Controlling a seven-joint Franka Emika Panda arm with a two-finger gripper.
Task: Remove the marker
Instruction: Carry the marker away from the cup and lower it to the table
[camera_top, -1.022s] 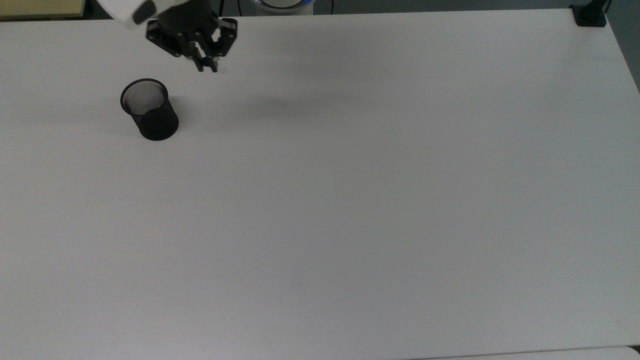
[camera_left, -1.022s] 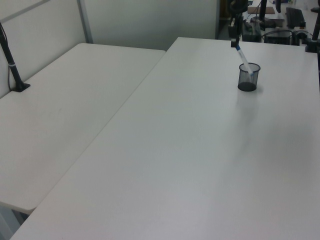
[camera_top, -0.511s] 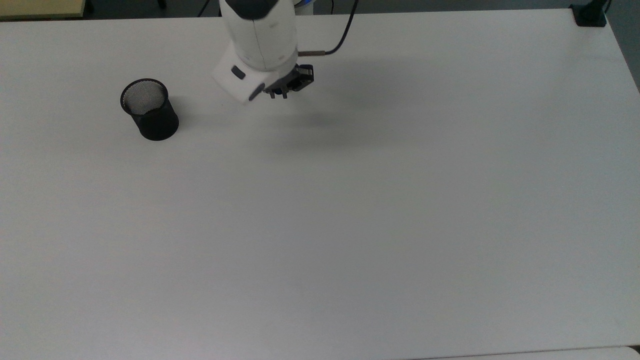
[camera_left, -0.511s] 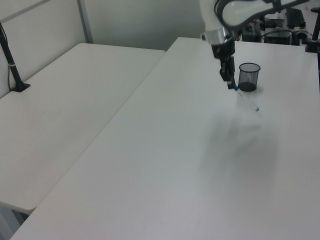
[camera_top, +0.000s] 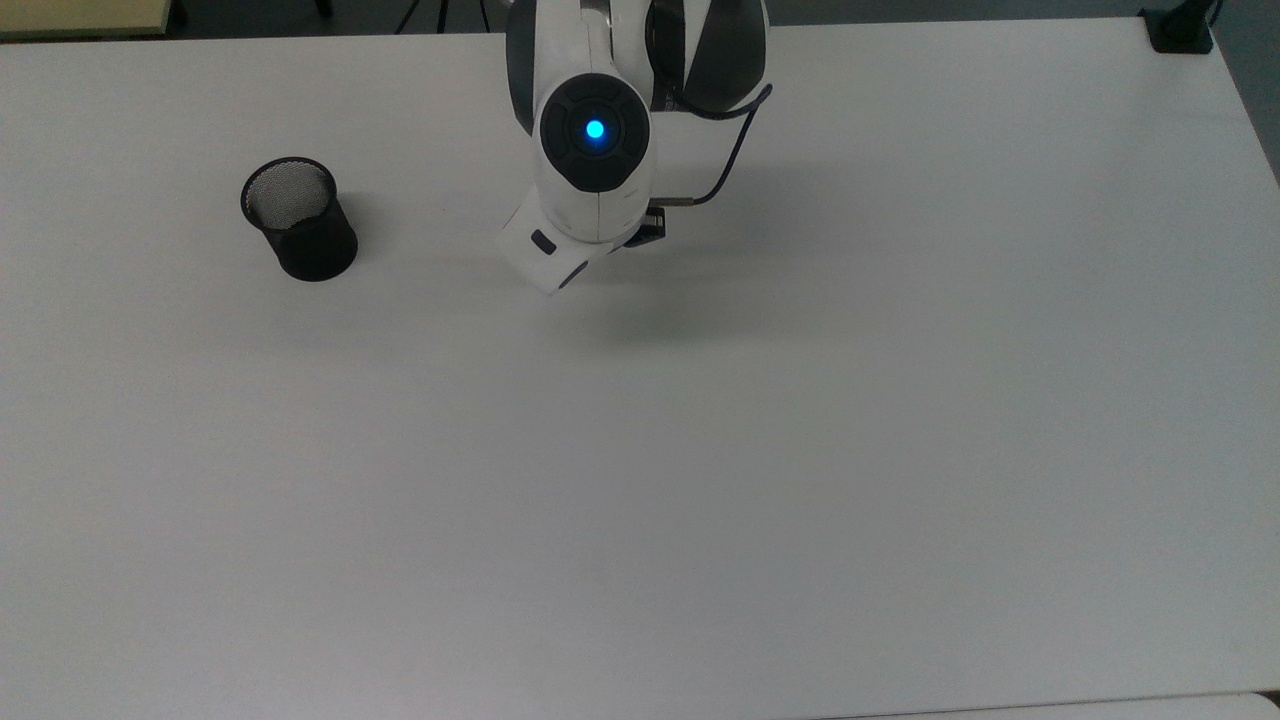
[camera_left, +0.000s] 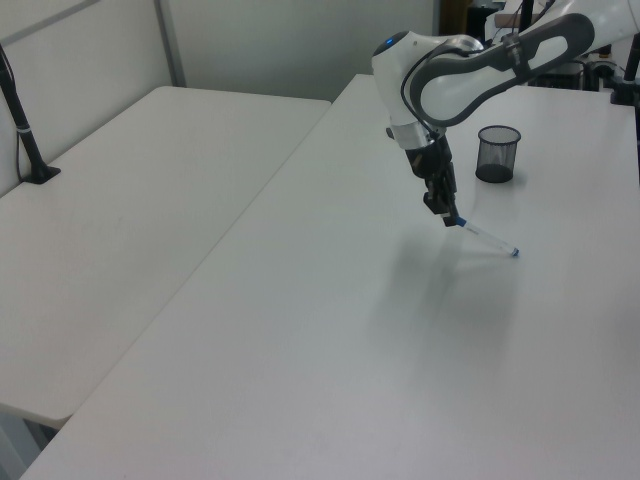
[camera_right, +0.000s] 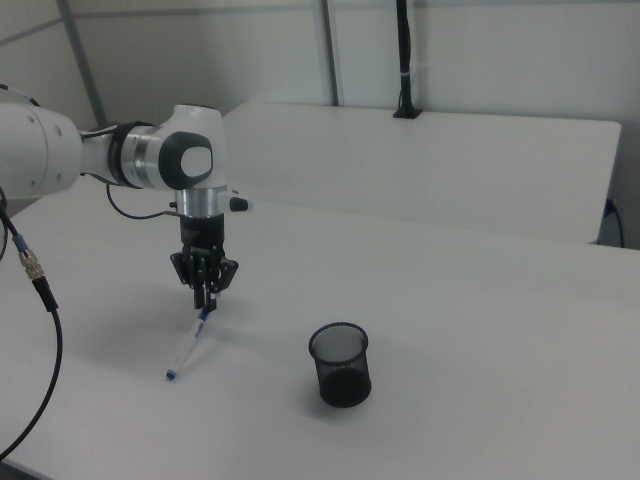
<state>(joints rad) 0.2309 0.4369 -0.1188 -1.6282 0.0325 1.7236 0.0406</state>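
My gripper (camera_left: 447, 216) (camera_right: 205, 300) points down and is shut on the blue cap end of the marker (camera_left: 485, 238) (camera_right: 187, 345). The white barrel slants down from the fingers, and its blue lower tip is at or just above the table. The black mesh cup (camera_top: 298, 220) (camera_left: 498, 153) (camera_right: 341, 364) stands upright and apart from the marker, with nothing visible inside it. In the top view the arm's white wrist (camera_top: 590, 200) hangs over the table to the right of the cup.
The white table (camera_top: 700, 450) spreads wide around the arm. A second white table (camera_left: 130, 200) adjoins it. A black clamp post stands at a table corner (camera_top: 1180, 30) (camera_right: 404, 60). A dark cable (camera_top: 735, 160) trails from the wrist.
The arm has carried the marker away from the cup, toward the top view's right and downward. The marker's lower end now sits near the table surface.
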